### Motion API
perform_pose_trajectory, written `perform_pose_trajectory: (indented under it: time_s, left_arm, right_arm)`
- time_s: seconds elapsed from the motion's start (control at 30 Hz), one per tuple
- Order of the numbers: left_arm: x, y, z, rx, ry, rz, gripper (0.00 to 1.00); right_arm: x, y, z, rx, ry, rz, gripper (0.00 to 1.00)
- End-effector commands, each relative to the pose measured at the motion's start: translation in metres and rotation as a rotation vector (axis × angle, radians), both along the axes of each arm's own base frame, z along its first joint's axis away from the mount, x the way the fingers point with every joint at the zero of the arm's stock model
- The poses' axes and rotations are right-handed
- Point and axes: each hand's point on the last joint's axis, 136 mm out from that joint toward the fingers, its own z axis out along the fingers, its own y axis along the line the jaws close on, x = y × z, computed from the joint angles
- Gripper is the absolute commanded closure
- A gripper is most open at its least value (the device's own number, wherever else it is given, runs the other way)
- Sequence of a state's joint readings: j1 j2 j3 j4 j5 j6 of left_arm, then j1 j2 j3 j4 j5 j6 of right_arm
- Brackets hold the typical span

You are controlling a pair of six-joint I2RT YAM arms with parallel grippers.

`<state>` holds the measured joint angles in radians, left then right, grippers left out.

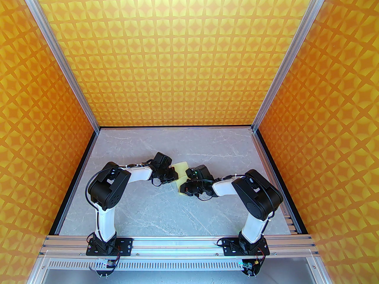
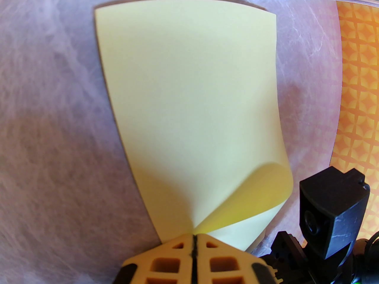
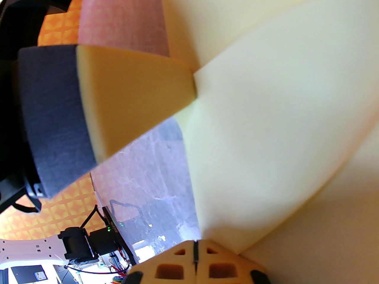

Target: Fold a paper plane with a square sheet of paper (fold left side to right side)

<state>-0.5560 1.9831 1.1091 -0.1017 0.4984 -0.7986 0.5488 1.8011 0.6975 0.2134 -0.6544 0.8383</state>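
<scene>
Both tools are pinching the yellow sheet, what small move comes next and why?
Probably move the left tool rightward, laying its pinched edge toward the right tool: both are shut on the square sheet of paper, which curls, not yet creased.

Both arms bend inward over the grey table [image 1: 148, 211] and meet near its middle. The left gripper [image 1: 174, 174] and right gripper [image 1: 183, 187] sit close together, the left a little farther and the right a little nearer, with a pale yellow sheet [image 1: 181, 168] between them, touching both. The wrists hide part of the sheet. Orange patterned walls [image 1: 189, 55] stand left, right and far.
</scene>
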Motion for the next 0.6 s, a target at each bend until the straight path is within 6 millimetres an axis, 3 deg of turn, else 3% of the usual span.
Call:
perform_pose_trajectory:
  time_s: [0.0, 0.37, 0.57]
  left_arm:
    - [0.004, 0.002, -0.001, 0.011, -0.005, -0.014, 0.93]
    - [0.005, 0.001, 0.003, 0.023, -0.014, -0.038, 0.87]
    - [0.013, 0.009, 0.028, 0.031, -0.071, -0.032, 0.73]
  right_arm:
    - [-0.015, -0.023, -0.037, -0.168, 0.095, -0.033, 1.0]
    - [-0.017, -0.031, -0.046, -0.237, 0.147, -0.055, 1.0]
    - [-0.017, -0.031, -0.048, -0.24, 0.157, -0.057, 1.0]
